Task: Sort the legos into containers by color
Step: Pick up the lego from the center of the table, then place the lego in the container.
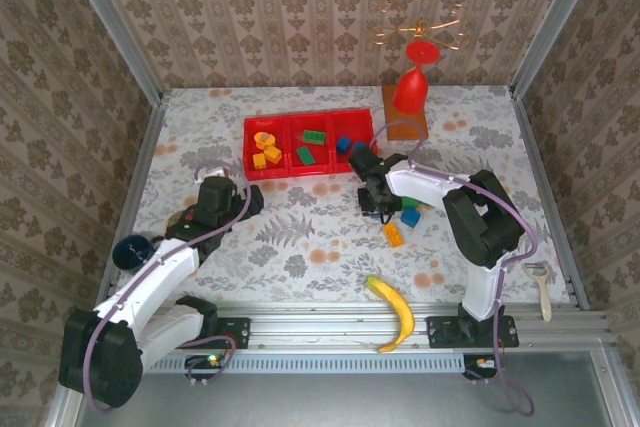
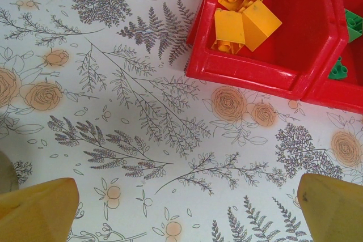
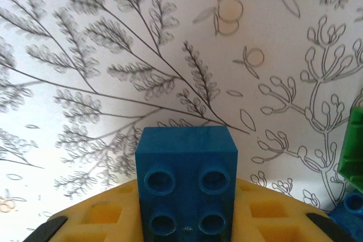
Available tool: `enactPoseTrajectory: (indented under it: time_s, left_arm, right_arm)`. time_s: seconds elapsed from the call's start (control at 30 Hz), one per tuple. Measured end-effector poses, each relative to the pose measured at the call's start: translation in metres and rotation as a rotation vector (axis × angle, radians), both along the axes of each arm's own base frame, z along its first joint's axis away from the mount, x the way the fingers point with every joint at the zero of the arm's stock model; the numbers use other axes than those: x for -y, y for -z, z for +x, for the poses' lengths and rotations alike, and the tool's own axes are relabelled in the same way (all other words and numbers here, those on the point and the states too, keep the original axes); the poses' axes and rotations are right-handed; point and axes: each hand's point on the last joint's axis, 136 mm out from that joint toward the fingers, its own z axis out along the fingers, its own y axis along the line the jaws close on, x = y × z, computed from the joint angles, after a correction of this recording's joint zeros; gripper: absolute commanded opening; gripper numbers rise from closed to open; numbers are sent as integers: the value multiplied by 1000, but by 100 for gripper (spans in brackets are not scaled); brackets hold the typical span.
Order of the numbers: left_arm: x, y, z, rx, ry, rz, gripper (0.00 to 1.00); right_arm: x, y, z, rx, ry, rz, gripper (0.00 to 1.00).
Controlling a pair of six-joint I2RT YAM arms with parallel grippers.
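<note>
Legos (image 1: 266, 158) sit partly sorted in the tray (image 1: 290, 175), a few loose nearer on the right; right claw (image 1: 378, 207) clamps a blue brick (image 3: 186, 179), left claw (image 2: 182, 209) gapes wide, empty.

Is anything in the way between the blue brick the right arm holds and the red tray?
Nothing visible. The blue brick, held in the right arm's jaws, sits just in front of the red tray, near the compartment with other blue bricks; only tablecloth lies between.

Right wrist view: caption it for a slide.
Right gripper shut on a blue four-stud plastic brick over floral-print tablecloth, green plastic brick at right.
</note>
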Motion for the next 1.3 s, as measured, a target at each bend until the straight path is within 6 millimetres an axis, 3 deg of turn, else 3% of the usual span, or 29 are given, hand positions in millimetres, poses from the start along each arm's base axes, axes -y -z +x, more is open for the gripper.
enactPoseTrajectory:
  time_s: [0.33, 0.67, 0.77, 0.87, 1.03, 1.3]
  left_arm:
    - [0, 0, 0, 0, 0, 0, 100]
    - [0, 0, 0, 0, -1, 0, 100]
    - [0, 0, 0, 0, -2, 0, 100]
    - [-2, 0, 0, 0, -6, -1, 100]
    - [-2, 0, 1, 0, -6, -1, 100]
    - [-3, 1, 0, -1, -9, 0, 100]
  right_arm:
    - [-14, -33, 30, 105, -18, 35, 15]
    - [-33, -109, 89, 337, -56, 44, 16]
    - [-39, -122, 106, 383, -66, 39, 16]
    - [-46, -121, 122, 401, -76, 28, 17]
    - [-51, -104, 141, 395, -80, -10, 20]
    - [-38, -99, 159, 398, -42, -22, 28]
